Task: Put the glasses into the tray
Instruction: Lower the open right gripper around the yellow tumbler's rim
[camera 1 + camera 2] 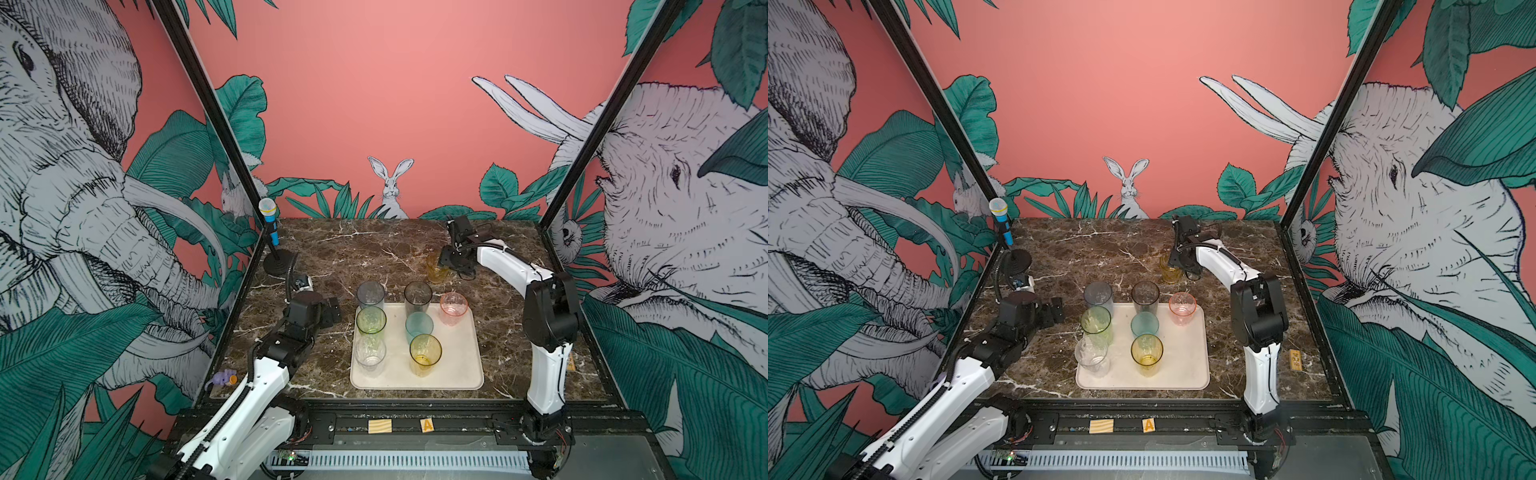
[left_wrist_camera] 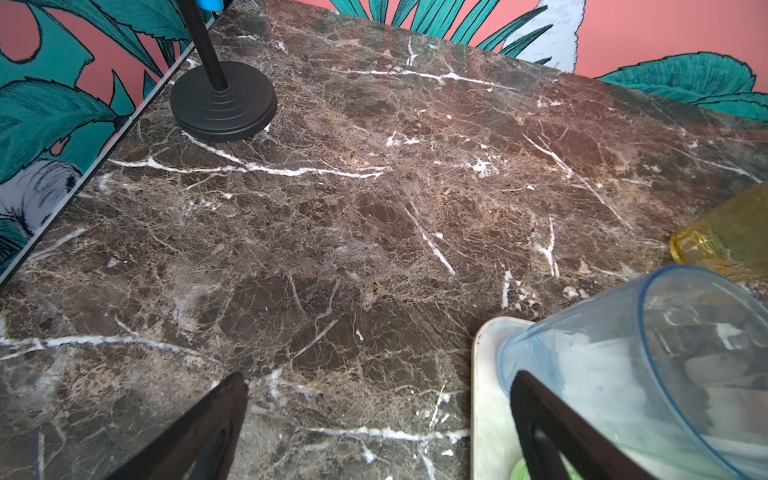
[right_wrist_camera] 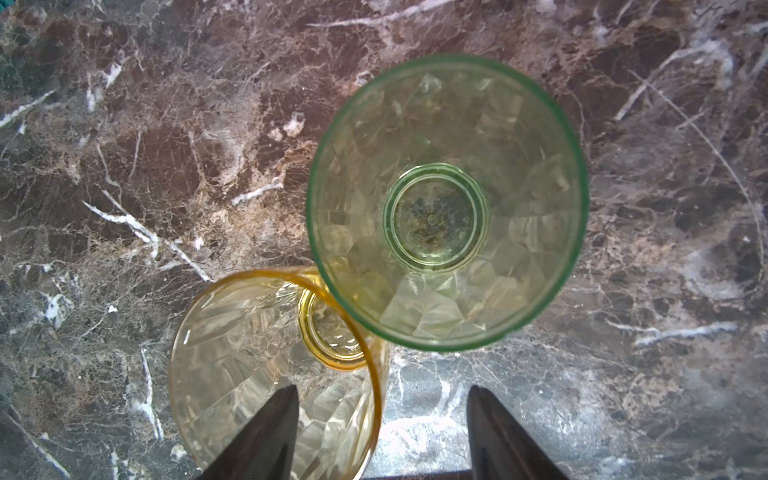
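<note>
Amber glass (image 3: 232, 353) stands on the worktop (image 3: 124, 166) beyond the tray (image 1: 457, 361), just beside a green glass (image 3: 446, 203); probably light, stiff, slippery; right jaws straddle its rim wall, spread, not pinching; left jaws spread, empty.

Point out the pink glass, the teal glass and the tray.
pink glass (image 1: 453, 314): in a top view, on its front wall.
teal glass (image 1: 419, 325): in a top view, within its rim.
tray (image 1: 457, 365): in a top view, on its bare floor.
</note>
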You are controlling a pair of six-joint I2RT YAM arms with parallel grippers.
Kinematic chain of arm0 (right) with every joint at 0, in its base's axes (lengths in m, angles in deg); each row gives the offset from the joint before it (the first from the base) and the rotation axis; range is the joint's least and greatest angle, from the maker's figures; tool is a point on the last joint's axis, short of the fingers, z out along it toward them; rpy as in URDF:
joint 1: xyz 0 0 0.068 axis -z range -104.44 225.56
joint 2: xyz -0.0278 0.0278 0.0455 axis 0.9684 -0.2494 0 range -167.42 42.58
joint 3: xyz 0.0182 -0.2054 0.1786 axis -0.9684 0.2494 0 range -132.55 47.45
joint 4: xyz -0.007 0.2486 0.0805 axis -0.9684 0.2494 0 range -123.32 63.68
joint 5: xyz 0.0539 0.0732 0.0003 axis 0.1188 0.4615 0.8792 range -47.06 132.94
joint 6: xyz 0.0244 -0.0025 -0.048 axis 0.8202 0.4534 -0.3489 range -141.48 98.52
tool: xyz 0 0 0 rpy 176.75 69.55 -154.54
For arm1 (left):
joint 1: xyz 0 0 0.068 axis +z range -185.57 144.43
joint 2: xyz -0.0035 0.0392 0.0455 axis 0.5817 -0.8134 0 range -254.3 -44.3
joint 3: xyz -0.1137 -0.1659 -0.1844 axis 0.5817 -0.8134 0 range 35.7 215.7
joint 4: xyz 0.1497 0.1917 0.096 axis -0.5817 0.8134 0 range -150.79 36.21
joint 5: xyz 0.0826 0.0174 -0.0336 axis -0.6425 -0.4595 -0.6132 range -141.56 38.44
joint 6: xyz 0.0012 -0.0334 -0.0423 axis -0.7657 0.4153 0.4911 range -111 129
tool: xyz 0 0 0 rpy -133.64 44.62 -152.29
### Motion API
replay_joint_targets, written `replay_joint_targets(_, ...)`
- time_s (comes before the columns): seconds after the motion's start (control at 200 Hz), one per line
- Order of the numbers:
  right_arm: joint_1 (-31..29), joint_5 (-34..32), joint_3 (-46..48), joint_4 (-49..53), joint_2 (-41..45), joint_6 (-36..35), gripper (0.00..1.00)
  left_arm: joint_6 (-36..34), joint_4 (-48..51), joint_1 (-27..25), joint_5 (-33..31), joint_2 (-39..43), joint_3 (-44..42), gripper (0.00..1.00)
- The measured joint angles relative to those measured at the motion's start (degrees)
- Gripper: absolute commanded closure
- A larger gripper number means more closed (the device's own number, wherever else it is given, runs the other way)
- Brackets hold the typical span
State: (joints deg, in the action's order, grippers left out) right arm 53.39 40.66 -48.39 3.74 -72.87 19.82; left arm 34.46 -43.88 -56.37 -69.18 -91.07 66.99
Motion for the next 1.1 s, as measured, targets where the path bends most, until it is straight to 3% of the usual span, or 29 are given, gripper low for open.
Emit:
replay_joint_targets(0.735, 2.1, 5.1, 3.7, -5.5, 0.0, 2.5, 0.67, 0.0, 0.1, 0.0, 0.0, 0.4, -0.7, 0.01)
replay_joint_targets(1.1, 2.1, 7.3, 3.7, -5.6, 0.0, 2.6, 0.75, 0.1, 0.1, 0.0, 0.0, 0.7, -1.1, 0.01)
